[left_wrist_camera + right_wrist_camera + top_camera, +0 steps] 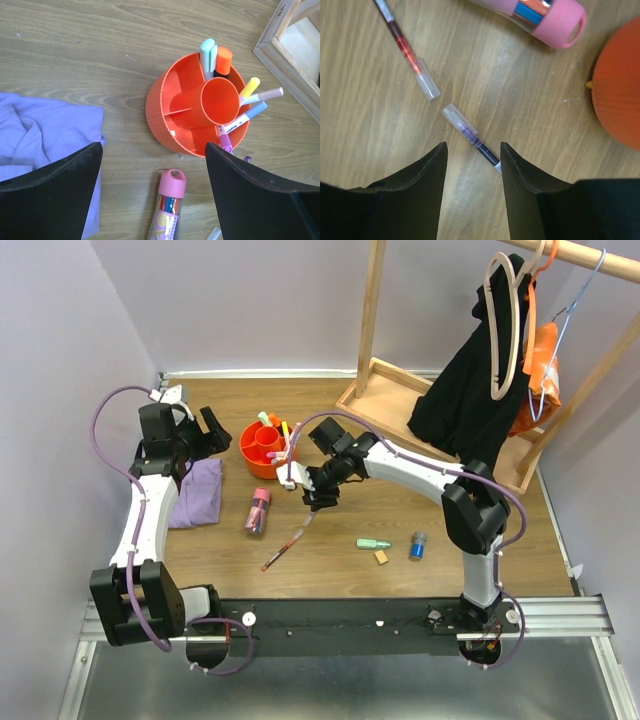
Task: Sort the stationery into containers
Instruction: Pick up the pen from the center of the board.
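The purple pen (pixel 470 135) lay flat on the bench (pixel 370 125), near and right of the orange tub (pixel 265 448) holding upright markers (pixel 207 52). My right end effector (pixel 472 147) hovered above the pen, half open, not gripping it. My left end effector (pixel 154 150) hung wide open left of the tub. Neither of the 2 held anything.

No words, brand names, numbers or signs can be read in any of the views. The clear pink-capped tube (pixel 167 210) has a colourful printed pattern on its body, but no letters can be made out in it. The purple pen (pixel 472 140) and the red pen (pixel 405 50) each have a pale band at one end that may carry print, too small and blurred to read.
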Motion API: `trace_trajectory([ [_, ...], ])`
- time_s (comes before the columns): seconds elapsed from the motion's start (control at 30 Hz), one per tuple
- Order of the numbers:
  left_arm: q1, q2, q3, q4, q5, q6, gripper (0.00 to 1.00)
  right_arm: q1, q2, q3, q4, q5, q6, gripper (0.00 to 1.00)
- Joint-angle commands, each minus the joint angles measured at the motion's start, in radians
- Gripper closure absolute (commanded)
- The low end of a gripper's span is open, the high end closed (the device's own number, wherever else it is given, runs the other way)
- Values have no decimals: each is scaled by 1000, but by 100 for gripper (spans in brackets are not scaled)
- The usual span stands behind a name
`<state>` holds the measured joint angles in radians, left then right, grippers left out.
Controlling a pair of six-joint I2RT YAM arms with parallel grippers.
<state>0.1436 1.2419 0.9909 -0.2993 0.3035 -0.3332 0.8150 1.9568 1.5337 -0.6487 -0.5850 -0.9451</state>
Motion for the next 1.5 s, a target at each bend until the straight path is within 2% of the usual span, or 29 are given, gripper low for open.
trace_trajectory([
  [0.0,2,-36,-35,-23,-30,36,7,30,56,51,-200,20,-400,47],
  [0.07,5,-42,-43,-18,-35,36,7,36,62,43,-189,48,-442,49],
  [0.2,10,-44,-43,-15,-33,36,6,30,100,74,-161,60,-315,51],
  [0.37,10,-25,-31,-14,-35,40,6,24,65,-23,-66,47,-264,51],
  [0.5,11,-1,-20,-9,-29,34,6,26,93,-11,-49,63,-219,51],
  [0.87,11,27,-6,-6,-21,19,6,26,149,22,-15,88,-236,52],
  [1.03,16,25,-6,-12,-20,23,6,26,220,103,-112,86,-291,56],
  [1.13,17,24,-5,-15,-23,26,6,24,272,164,-210,97,-337,67],
  [1.2,19,25,-5,-18,-21,26,6,26,295,183,-270,103,-366,84],
  [1.3,22,27,-1,-18,-18,23,6,26,274,152,-269,113,-386,99],
  [1.47,21,28,5,-23,-14,25,6,19,171,138,-255,71,-285,99],
])
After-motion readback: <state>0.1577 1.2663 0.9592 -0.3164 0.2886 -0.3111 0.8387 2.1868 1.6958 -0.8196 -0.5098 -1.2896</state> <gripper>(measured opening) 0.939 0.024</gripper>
